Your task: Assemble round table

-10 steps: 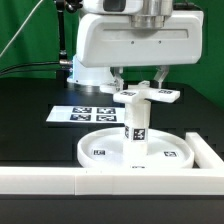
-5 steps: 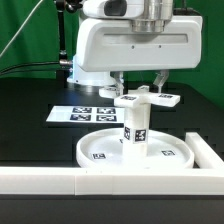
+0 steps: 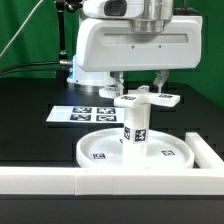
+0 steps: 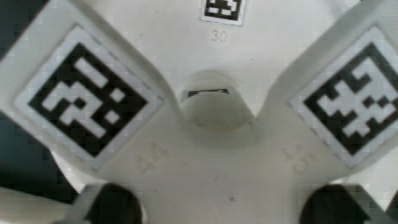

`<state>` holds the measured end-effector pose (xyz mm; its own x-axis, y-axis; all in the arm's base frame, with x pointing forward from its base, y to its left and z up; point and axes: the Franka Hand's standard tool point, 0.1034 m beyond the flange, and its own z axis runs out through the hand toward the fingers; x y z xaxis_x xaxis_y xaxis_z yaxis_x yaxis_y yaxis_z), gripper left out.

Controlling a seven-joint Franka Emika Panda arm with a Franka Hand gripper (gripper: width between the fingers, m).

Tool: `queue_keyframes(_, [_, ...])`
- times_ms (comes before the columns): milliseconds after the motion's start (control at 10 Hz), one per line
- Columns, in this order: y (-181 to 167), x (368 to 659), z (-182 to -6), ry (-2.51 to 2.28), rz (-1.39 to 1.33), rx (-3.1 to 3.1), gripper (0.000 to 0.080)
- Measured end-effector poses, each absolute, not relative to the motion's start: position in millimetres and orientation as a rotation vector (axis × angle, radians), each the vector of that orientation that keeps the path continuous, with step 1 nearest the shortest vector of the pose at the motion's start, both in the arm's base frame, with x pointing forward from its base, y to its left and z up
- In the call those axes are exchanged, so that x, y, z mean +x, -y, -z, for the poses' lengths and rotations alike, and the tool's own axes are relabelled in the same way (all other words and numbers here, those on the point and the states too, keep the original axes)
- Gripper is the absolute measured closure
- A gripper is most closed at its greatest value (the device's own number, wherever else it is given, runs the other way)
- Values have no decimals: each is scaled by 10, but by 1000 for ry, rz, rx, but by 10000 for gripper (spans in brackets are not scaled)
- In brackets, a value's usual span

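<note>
Change: the cross-shaped piece (image 3: pixel 150 97) is sitting slightly lower than a second ago, at about the same turn. Over the last half second nothing is visibly shifting.
Round disc (image 3: pixel 88 152): is lying flat, rim up, on the black table (image 3: pixel 30 115), and is serving as the landmark for the lines below.
Post (image 3: pixel 134 128): is standing upright at the disc's centre, with its tags facing the exterior view.
Cross-shaped piece: is resting on the post's top, directly above the disc's centre, and is looking level.
Hand (image 3: pixel 140 84): is hanging over the disc's centre, straddling the cross's hub. The wrist view is showing only blurred dark fingertips (image 4: pixel 103 205) at the piece's edges, so I cannot tell whether they are pinching it or standing just clear.
Marker board (image 3: pixel 85 113): is lying behind the disc, apart from it.
Step in hand: the cross is probably being screwed onto the post.
Next move: this is likely calling for a fresh grip on the hub and another turn about the post's axis. Downward pressure should be staying light, so the post is not tipping in the disc.
</note>
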<state>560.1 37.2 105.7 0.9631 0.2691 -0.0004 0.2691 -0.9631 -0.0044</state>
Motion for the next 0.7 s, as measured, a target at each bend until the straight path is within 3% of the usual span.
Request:
queue_keyframes(300, [-374, 5606, -1056, 303, -1, -3121, 357])
queue_keyframes(700, [-379, 5609, -1048, -388, 10, -3097, 357])
